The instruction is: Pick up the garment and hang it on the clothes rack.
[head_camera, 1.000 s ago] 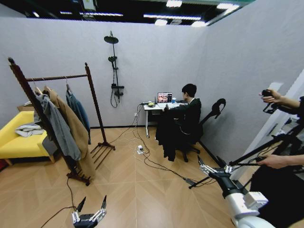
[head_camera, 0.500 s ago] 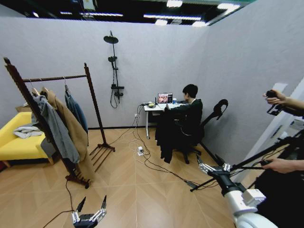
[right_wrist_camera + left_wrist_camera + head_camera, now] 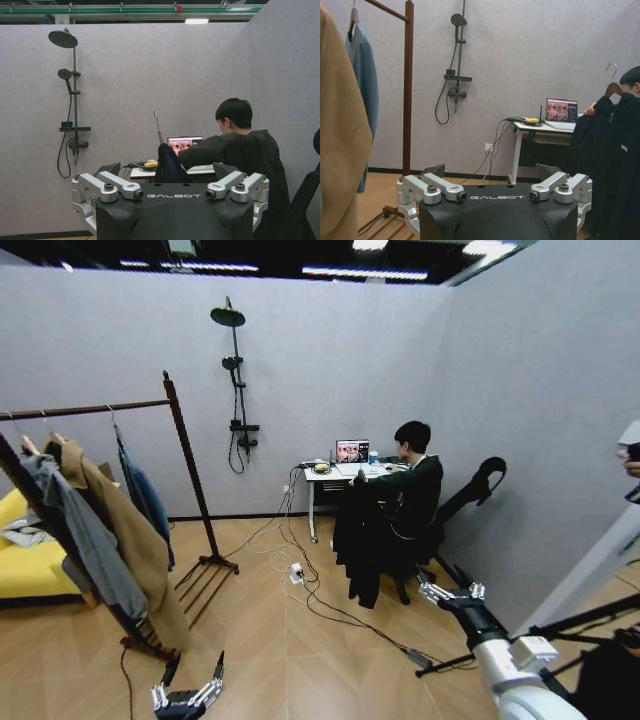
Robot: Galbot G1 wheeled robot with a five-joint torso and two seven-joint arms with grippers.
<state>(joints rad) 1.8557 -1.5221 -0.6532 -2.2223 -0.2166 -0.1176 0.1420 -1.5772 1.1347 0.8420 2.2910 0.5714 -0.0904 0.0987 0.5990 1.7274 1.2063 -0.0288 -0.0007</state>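
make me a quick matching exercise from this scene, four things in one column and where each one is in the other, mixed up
Things:
1. garment
2. tan coat
3. laptop
4. left gripper

Places:
A. open on the white desk by the far wall
B. low at the head view's bottom edge, above the wood floor
C. hanging on the clothes rack
D. held up on its hanger beside the seated person

Pairs: 1-D, 2-C, 3-A, 4-B
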